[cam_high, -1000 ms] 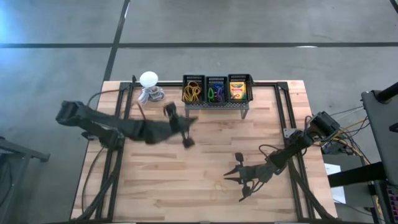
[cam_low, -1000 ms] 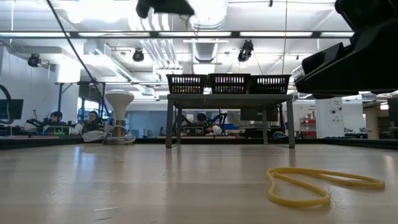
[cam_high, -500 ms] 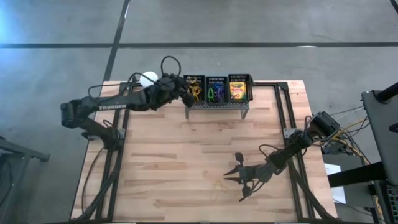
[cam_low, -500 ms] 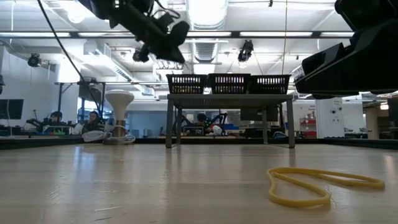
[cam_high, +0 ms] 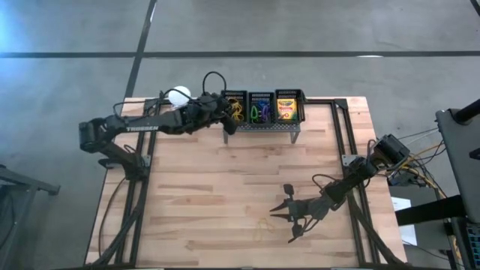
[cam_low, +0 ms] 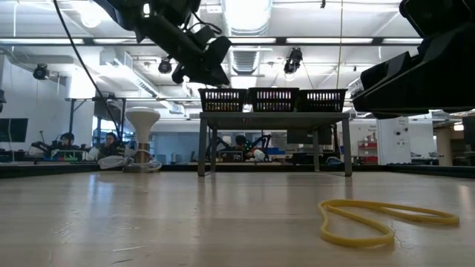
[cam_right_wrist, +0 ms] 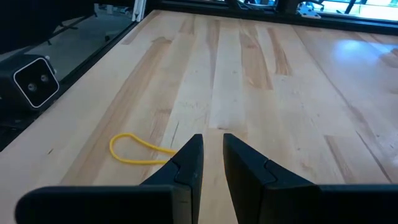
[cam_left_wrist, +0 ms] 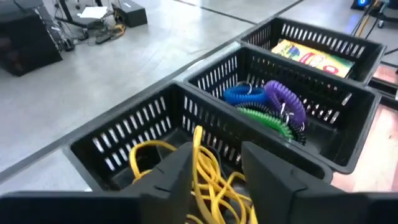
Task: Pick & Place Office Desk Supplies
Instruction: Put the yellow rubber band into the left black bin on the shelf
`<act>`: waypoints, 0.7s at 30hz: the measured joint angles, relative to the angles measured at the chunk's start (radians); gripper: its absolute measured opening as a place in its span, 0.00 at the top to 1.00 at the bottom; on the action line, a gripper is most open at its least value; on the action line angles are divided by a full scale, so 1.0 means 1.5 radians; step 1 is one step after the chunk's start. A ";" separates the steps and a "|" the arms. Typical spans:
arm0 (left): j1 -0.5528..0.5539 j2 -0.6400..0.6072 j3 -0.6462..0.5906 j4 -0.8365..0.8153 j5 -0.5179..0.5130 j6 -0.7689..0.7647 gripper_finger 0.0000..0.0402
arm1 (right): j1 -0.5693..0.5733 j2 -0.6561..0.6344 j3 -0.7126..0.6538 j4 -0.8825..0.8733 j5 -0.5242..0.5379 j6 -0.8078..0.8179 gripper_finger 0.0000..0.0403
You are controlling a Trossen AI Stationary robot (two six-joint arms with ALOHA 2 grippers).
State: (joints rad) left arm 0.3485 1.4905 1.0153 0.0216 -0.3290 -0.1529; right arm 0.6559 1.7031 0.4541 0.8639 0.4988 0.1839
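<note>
A thin yellow rubber band hangs between the fingers of the left gripper, which is poised over the end compartment of a row of three black slotted plastic baskets set on a grey perforated metal stand at the far edge of the light wooden slat table. The jaws stand a little apart with the band running down between them; whether they actually pinch it cannot be told. Below it lies a tangle of yellow rubber bands, partly hidden by the fingers. The middle basket holds blue, purple and green coiled rings; the far one holds a flat yellow-and-green crayon box, cut off by the basket wall. Another loose yellow rubber band lies flat on the table near the front edge, just ahead of the right gripper, whose fingers sit close together with a narrow gap, holding nothing. A white ball-shaped object stands beside the left arm.
</note>
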 joint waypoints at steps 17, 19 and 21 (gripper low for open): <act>-0.014 -0.032 0.119 -0.298 0.028 -0.024 0.34 | 0.000 0.000 0.000 -0.001 -0.001 0.000 0.86; -0.013 -0.032 0.128 -0.319 0.052 -0.027 0.32 | 0.000 0.000 0.000 -0.001 -0.001 0.000 0.86; -0.013 -0.032 0.135 -0.325 0.070 -0.036 0.30 | 0.000 0.000 0.000 -0.001 -0.001 0.000 0.86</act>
State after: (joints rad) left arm 0.3283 1.4429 1.2175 -0.4665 -0.2243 -0.2062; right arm 0.6559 1.7031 0.4538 0.8627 0.4976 0.1841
